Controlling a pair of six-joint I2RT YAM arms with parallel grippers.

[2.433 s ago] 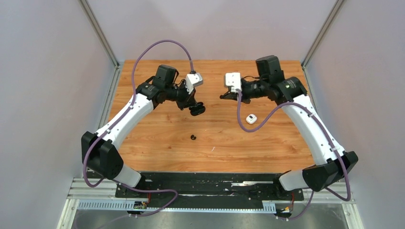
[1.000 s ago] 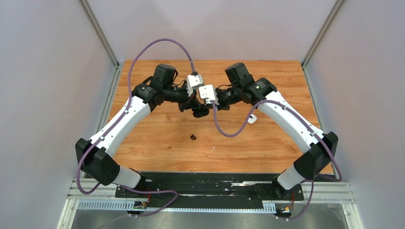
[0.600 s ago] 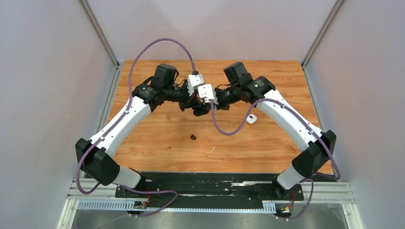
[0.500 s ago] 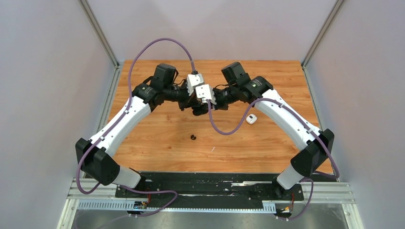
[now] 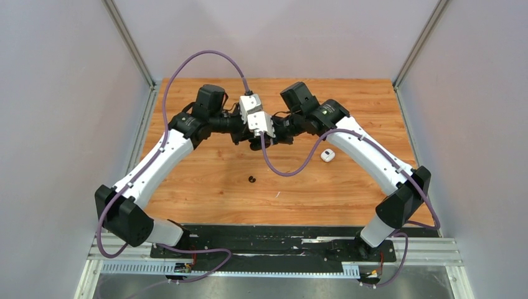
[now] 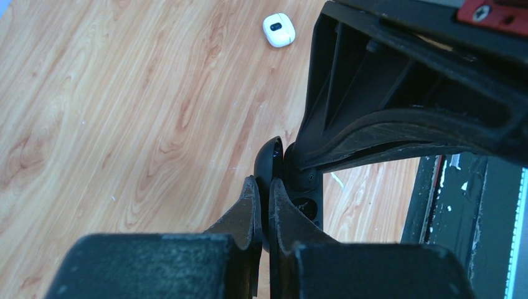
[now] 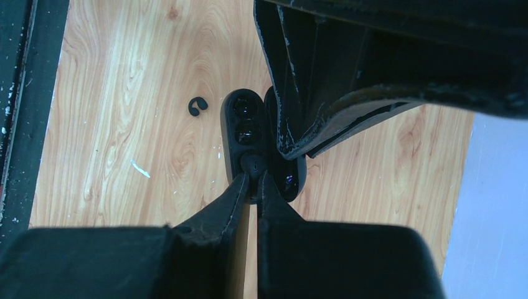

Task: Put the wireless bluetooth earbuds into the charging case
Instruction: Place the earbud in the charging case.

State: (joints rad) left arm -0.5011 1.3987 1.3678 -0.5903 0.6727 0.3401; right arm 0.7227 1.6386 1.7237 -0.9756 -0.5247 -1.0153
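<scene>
My left gripper (image 5: 254, 142) is shut on the open black charging case (image 6: 271, 163) and holds it above the table's far middle. In the right wrist view the case (image 7: 244, 121) shows its two wells, its lid to the right. My right gripper (image 5: 266, 139) meets it from the right, shut on a small black earbud (image 7: 253, 166) that touches the case's near end. A second small black earbud (image 5: 251, 179), C-shaped in the right wrist view (image 7: 197, 106), lies on the table below. The white earbuds are not visible.
A small white charging case (image 5: 327, 156) lies on the wooden table (image 5: 205, 187) to the right of the grippers; it also shows in the left wrist view (image 6: 278, 30). The right arm's purple cable (image 5: 286, 169) hangs low over the middle.
My right arm has swung left from the far right until its gripper meets the black case in my left gripper. Both grippers then shifted slightly left together.
</scene>
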